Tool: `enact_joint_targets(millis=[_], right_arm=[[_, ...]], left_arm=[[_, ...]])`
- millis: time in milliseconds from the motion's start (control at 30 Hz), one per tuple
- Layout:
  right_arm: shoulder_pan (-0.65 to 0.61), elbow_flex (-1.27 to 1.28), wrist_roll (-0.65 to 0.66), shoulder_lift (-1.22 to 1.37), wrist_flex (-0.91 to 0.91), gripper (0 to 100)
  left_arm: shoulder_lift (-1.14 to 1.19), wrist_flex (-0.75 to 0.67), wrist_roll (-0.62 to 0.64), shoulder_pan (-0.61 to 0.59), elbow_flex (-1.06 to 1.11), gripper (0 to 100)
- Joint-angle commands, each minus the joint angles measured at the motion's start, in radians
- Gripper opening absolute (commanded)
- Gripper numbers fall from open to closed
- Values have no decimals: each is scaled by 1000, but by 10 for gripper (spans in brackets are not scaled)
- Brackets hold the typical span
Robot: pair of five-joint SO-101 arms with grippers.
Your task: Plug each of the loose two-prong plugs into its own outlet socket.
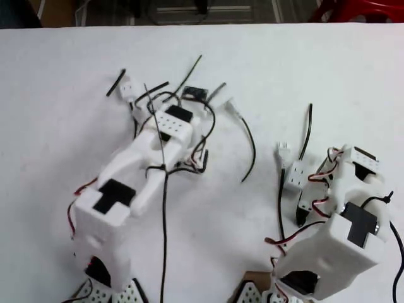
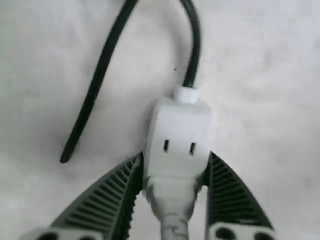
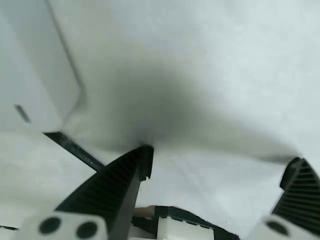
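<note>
Well, the left gripper [image 2: 175,162] is clamped on a white outlet socket [image 2: 177,130] among black cords [image 2: 100,70] on the white table [image 1: 50,63]. The right gripper [image 3: 222,157] gapes wide just beside a second socket [image 1: 297,173] near the right edge. A loose black cord lies between them, with a red chair [image 1: 360,9] beyond the far edge.

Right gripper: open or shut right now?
Open. The right gripper has its fingers wide apart in the right wrist view, with only bare table between them and nothing held.
</note>
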Motion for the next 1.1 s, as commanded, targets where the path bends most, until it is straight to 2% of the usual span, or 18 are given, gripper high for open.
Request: enact_joint_targets(millis=[0, 333, 433, 500, 600, 800, 967, 1067], right_arm=[[7, -6, 0, 21, -7, 404], [7, -6, 0, 21, -7, 404], [7, -6, 0, 21, -7, 404], [7, -6, 0, 21, -7, 404], [7, -6, 0, 21, -7, 404], [7, -6, 0, 21, -7, 404], [7, -6, 6, 21, -7, 404], [7, -6, 6, 21, -7, 404]], left_arm=[[74, 77, -9, -18, -141, 26], [139, 402, -3, -19, -595, 24], [143, 448, -3, -38, -769, 24], [151, 436, -3, -51, -876, 24], [153, 339, -5, -84, -962, 24], [188, 192, -11, -180, -948, 25], [297, 147, -8, -306, -950, 155], [338, 109, -11, -387, -951, 161]])
